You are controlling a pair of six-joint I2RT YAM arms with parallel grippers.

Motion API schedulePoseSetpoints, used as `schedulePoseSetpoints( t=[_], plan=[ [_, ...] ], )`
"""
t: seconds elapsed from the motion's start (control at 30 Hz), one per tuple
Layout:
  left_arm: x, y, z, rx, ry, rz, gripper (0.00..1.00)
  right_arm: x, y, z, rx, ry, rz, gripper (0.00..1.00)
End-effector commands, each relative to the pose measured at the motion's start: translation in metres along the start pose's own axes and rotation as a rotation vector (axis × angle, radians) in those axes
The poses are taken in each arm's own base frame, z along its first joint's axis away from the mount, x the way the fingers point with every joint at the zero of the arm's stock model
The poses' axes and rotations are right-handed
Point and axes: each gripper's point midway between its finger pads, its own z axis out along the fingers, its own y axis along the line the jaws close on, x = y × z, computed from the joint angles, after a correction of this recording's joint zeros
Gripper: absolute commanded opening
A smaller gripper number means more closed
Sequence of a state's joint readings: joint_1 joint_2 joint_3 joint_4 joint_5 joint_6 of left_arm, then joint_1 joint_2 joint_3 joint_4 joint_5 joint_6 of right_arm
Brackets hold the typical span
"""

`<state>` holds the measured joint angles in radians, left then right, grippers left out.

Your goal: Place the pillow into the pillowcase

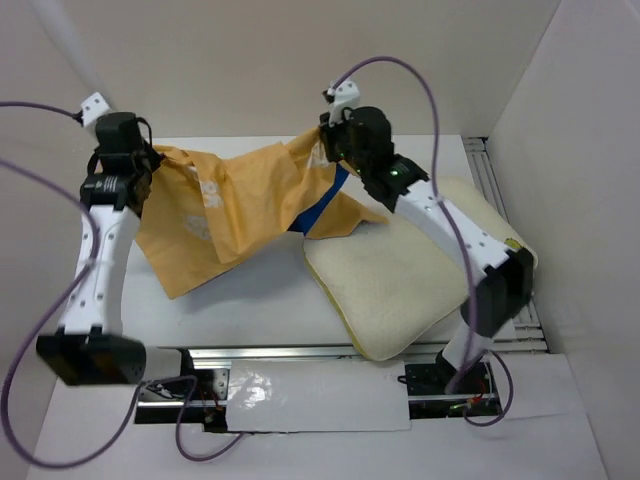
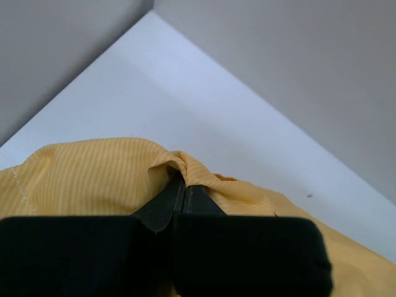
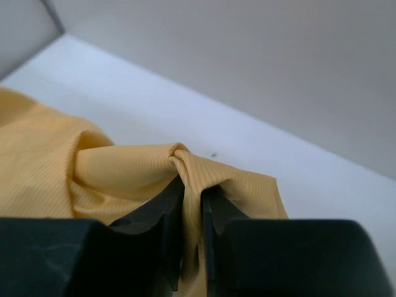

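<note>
Setting: white table (image 1: 250,305) ringed by pale walls; both arms reached to its far side
Left gripper (image 2: 179,185): clenched tight on a bunched edge of the pillowcase (image 1: 235,200)
Right gripper (image 3: 192,185): jaws a sliver apart with a fold of the same cloth wedged between; grasping it, perhaps loosely
Pillowcase: hung between both grippers; mustard-orange with white patches, blue showing near the right; lower hem touched the pillow (image 1: 400,285)
Pillow: cream, finely quilted, flat on the table's right side, wholly outside the case
Step, as judged: the mouth needed spreading taut and wide; the right pinch looked the likelier to slip
</note>
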<state>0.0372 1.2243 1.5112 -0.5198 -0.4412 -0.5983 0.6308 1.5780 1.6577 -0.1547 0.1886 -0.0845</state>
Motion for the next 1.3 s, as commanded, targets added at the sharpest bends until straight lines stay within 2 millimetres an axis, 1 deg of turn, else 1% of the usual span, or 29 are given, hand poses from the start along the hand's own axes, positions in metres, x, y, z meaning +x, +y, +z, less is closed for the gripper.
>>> schedulePoseSetpoints(
  t=[0.0,0.03,0.07,0.1,0.13,0.17,0.2,0.23,0.27,0.3,0.33,0.37,0.4,0.43,0.5,0.53,0.6,0.67,0.7,0.77,0.83,0.87,0.9,0.93,1.03,1.07,1.13,1.17,1.27],
  plan=[
    [0.02,0.005,0.06,-0.048,0.079,0.027,0.0,0.091,0.037,0.043,-0.191,0.212,0.04,0.24],
    [0.034,0.008,0.075,-0.057,0.139,0.036,0.04,0.094,0.039,0.055,-0.191,0.223,0.039,0.28],
    [0.042,0.015,0.092,-0.063,0.188,0.031,0.12,0.132,0.037,0.074,-0.181,0.304,0.036,0.32],
    [0.058,0.008,0.116,-0.041,0.266,0.042,0.22,0.147,0.037,0.078,-0.17,0.363,0.043,0.34],
    [0.067,0.007,0.123,-0.046,0.308,0.049,0.4,0.132,0.021,0.089,-0.142,0.341,0.052,0.4],
    [0.078,0.018,0.126,-0.087,0.363,0.06,0.46,0.148,0.015,0.097,-0.127,0.381,0.064,0.51],
    [0.086,0.02,0.132,-0.101,0.39,0.067,0.49,0.147,0.008,0.094,-0.113,0.396,0.076,0.66],
    [0.088,0.021,0.131,-0.108,0.397,0.059,0.6,0.147,-0.005,0.095,-0.104,0.396,0.086,0.83],
    [0.092,0.025,0.127,-0.114,0.408,0.061,0.75,0.152,-0.008,0.093,-0.107,0.405,0.104,0.89],
    [0.105,0.032,0.126,-0.12,0.424,0.076,1.0,0.133,-0.012,0.089,-0.113,0.345,0.11,0.94],
    [0.108,0.035,0.122,-0.121,0.426,0.076,1.0,0.131,-0.013,0.084,-0.127,0.332,0.125,1.0],
    [0.101,0.033,0.11,-0.098,0.405,0.067,1.0,0.152,-0.02,0.077,-0.112,0.364,0.139,1.0],
    [0.105,0.034,0.105,-0.086,0.408,0.064,1.0,0.137,-0.021,0.07,-0.112,0.319,0.138,1.0],
    [0.12,0.04,0.102,-0.084,0.432,0.066,1.0,0.141,-0.02,0.065,-0.11,0.329,0.148,1.0],
    [0.127,0.043,0.09,-0.066,0.441,0.061,1.0,0.153,-0.023,0.054,-0.108,0.376,0.164,1.0],
    [0.145,0.045,0.088,-0.055,0.472,0.067,1.0,0.161,-0.02,0.05,-0.119,0.405,0.176,1.0],
    [0.161,0.048,0.088,-0.061,0.496,0.068,1.0,0.178,-0.018,0.041,-0.11,0.47,0.212,1.0],
    [0.182,0.056,0.093,-0.091,0.538,0.057,1.0,0.187,-0.002,0.031,-0.133,0.505,0.238,1.0],
    [0.194,0.059,0.095,-0.108,0.561,0.072,1.0,0.201,0.01,0.027,-0.153,0.531,0.232,1.0],
    [0.22,0.068,0.105,-0.162,0.614,0.076,1.0,0.206,0.019,0.024,-0.148,0.542,0.215,1.0],
    [0.236,0.071,0.113,-0.179,0.657,0.072,0.98,0.225,0.028,0.025,-0.15,0.588,0.202,1.0],
    [0.254,0.079,0.118,-0.207,0.703,0.084,0.94,0.224,0.037,0.027,-0.16,0.589,0.21,1.0],
    [0.263,0.08,0.12,-0.221,0.723,0.06,0.84,0.226,0.047,0.029,-0.172,0.594,0.217,1.0],
    [0.27,0.081,0.121,-0.223,0.743,0.06,0.77,0.239,0.057,0.032,-0.2,0.623,0.219,1.0],
    [0.287,0.09,0.122,-0.254,0.783,0.061,0.58,0.239,0.083,0.046,-0.26,0.614,0.212,1.0],
    [0.297,0.096,0.12,-0.269,0.806,0.067,0.55,0.256,0.087,0.053,-0.266,0.643,0.213,1.0],
    [0.315,0.101,0.112,-0.272,0.856,0.051,0.45,0.255,0.097,0.065,-0.292,0.629,0.215,1.0],
    [0.321,0.101,0.109,-0.261,0.874,0.044,0.32,0.275,0.102,0.07,-0.298,0.665,0.228,1.0],
    [0.343,0.114,0.091,-0.297,0.941,0.026,0.23,0.299,0.107,0.085,-0.283,0.714,0.252,1.0]
  ],
)
